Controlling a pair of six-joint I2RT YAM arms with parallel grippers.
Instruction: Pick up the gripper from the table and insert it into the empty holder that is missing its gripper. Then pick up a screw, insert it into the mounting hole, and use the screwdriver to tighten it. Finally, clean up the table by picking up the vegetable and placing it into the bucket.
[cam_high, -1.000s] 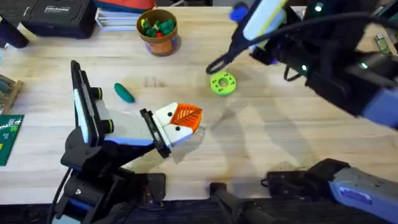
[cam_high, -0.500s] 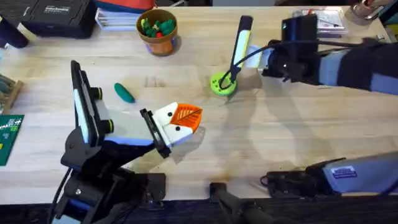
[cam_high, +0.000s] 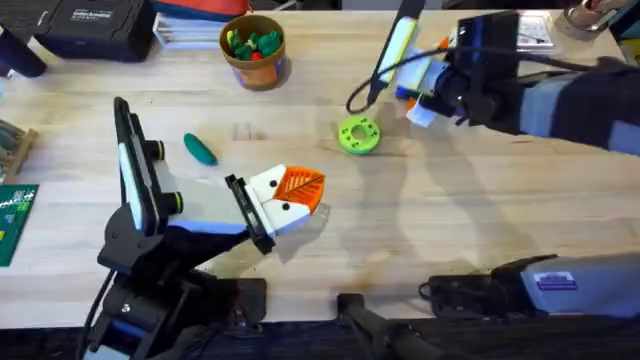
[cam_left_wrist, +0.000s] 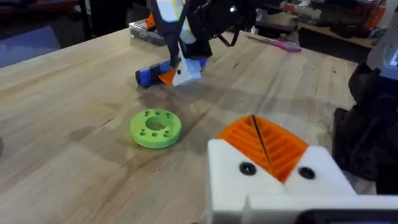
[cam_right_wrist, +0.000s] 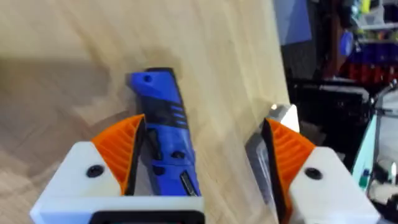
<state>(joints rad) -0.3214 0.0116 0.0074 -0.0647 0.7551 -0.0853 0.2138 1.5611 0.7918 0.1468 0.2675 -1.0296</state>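
1. Screwdriver (cam_right_wrist: 163, 134) lies on the worktop (cam_high: 470, 200) between the right gripper's (cam_right_wrist: 199, 165) spread jaws, seen from the right wrist.
2. Left gripper (cam_left_wrist: 264, 152): jaws pressed together, near the lime-green disc (cam_left_wrist: 155, 128).
3. No writing is legible.

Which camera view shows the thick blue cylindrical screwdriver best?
The right wrist view: the thick blue cylindrical screwdriver lies large between the right gripper's open orange pads. The left wrist view shows its blue end far off; overhead, the gripper covers most of it.
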